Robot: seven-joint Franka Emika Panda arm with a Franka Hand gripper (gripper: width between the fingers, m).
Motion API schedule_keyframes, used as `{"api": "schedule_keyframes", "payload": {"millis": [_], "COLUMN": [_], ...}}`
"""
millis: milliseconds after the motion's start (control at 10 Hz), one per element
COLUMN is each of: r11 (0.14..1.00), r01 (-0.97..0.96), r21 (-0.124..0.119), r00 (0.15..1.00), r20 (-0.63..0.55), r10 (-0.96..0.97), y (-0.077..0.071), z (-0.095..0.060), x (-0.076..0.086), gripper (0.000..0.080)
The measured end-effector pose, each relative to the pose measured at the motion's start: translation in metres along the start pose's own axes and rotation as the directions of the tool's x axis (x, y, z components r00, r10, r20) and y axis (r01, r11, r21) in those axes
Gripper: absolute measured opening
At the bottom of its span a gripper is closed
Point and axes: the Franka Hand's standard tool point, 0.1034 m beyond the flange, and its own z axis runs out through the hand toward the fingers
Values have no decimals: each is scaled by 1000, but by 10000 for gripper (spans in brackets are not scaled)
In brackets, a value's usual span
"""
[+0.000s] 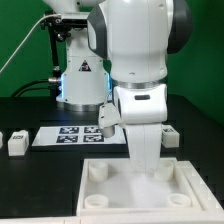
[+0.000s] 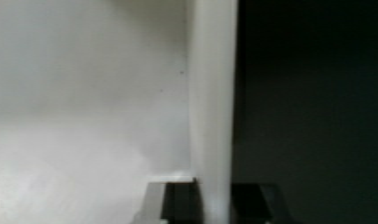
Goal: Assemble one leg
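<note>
My gripper (image 1: 146, 160) reaches down onto the far edge of the large white square part (image 1: 130, 200) with round corner sockets. In the wrist view my gripper (image 2: 216, 205) straddles that part's edge wall: one dark finger (image 2: 177, 208) lies over the white part (image 2: 79, 100), the other over the black table. Both press against the wall, so the jaws are shut on it. One leg (image 1: 17, 143), a small white block, stands at the exterior view's left. Another leg (image 1: 170, 137) stands behind the square part at the right. No leg is held.
The marker board (image 1: 72, 135) lies flat behind the square part, left of my arm. A lit device with a warning triangle (image 1: 82, 78) stands at the back. The black table (image 2: 319, 100) shows beside the part's edge.
</note>
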Motion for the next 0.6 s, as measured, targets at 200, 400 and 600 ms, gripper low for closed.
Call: {"api": "schedule_keyframes", "payload": {"millis": [200, 400, 600], "r11": [1000, 1000, 1000], "r01": [4, -1, -9], "r21": [2, 2, 2], "r00": [1000, 1000, 1000], "r20": [-1, -1, -1], "r10": [-4, 1, 9], "y": [0, 1, 0], "z": [1, 1, 1], "x": [-4, -6, -5], "gripper": [280, 475, 636]}}
